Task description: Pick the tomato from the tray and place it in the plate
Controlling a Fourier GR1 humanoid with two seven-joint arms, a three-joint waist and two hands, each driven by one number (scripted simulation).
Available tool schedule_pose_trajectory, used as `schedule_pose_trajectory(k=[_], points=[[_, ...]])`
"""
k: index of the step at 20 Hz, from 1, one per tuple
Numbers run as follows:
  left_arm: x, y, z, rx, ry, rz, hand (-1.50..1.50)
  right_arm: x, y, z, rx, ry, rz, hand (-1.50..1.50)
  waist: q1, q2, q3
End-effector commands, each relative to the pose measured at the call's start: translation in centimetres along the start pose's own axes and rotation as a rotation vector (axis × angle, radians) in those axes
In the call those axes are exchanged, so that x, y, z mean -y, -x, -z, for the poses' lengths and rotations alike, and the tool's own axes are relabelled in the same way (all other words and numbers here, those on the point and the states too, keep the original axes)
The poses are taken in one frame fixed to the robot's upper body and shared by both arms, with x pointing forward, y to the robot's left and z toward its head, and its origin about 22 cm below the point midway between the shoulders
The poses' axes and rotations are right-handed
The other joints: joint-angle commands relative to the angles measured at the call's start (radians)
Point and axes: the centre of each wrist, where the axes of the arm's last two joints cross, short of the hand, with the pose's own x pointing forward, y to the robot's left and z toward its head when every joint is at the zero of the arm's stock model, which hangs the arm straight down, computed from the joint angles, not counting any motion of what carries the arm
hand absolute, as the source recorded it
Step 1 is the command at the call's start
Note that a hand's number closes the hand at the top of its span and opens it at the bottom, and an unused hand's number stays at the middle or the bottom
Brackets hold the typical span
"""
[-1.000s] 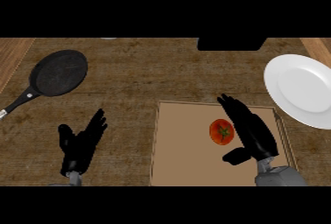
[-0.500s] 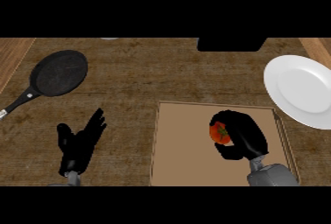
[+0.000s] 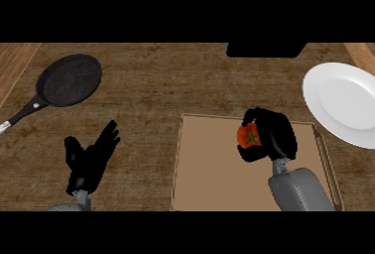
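Observation:
The red tomato with a green stem mark shows inside my right hand, whose fingers and thumb curl round it over the upper part of the brown tray. Part of the tomato is hidden by the hand. The white plate lies to the right of the tray, partly cut off by the view's edge. My left hand rests open on the counter to the left of the tray, fingers pointing up.
A black frying pan with its handle toward the lower left lies at the upper left. A black object sits at the counter's far edge. Wooden strips border the counter left and right.
My right hand has closed round the tomato and shifted slightly up the tray with it. The left hand has stayed put.

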Motion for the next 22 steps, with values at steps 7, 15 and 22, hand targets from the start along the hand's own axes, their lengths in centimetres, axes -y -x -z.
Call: schedule_pose_trajectory(k=[7, 15, 22], points=[[1.4, -0.8, 0.6, 0.032, 0.072, 0.020, 0.00, 6.5, -3.0, 8.0, -0.642, 0.503, 0.115, 1.50, 0.066, 0.021, -0.003], [0.7, -1.7, 0.9, 0.012, 0.071, 0.017, 0.00, 8.4, -4.5, 11.8, -0.835, 0.829, 0.196, 1.50, 0.055, 0.019, 0.001], [0.5, -0.6, 0.0, 0.020, 0.035, 0.006, 0.00, 7.0, -1.1, 11.6, -0.884, 1.015, 0.303, 1.50, 0.024, 0.010, 0.002]])
